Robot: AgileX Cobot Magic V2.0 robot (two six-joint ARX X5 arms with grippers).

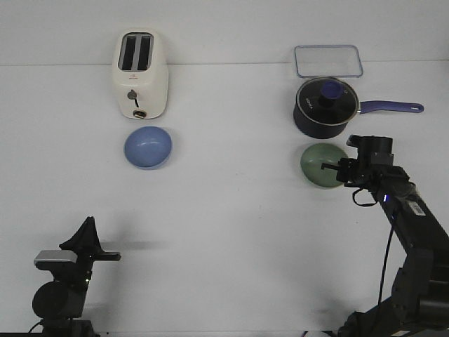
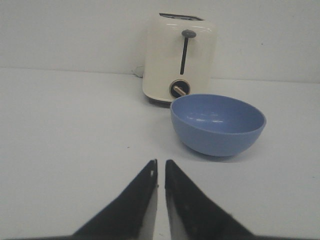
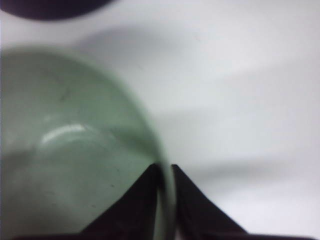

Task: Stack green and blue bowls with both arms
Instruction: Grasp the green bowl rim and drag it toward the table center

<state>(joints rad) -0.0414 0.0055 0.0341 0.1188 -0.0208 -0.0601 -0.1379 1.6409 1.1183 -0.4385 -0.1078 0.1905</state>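
Right pincer (image 3: 166, 172) clamping green bowl (image 3: 65, 150) rim | left pincer (image 2: 160, 167) idling clenched, empty | blue bowl (image 2: 218, 123) sitting ahead, untouched | stacking pending

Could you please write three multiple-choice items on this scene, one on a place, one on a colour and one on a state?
1. Where is the blue bowl?
A. Just in front of the toaster
B. Inside the saucepan
C. On the clear container

2. What colour is the bowl at the right gripper?
A. Red
B. Pale green
C. Yellow

3. How is the left gripper?
A. Clamped on the blue bowl
B. Wide open above the toaster
C. Shut and holding nothing

Answers:
1 A, the front view shows it on the table before the toaster.
2 B, the green bowl has its rim between the fingers.
3 C, the left wrist view shows its fingers almost together, short of the bowl.
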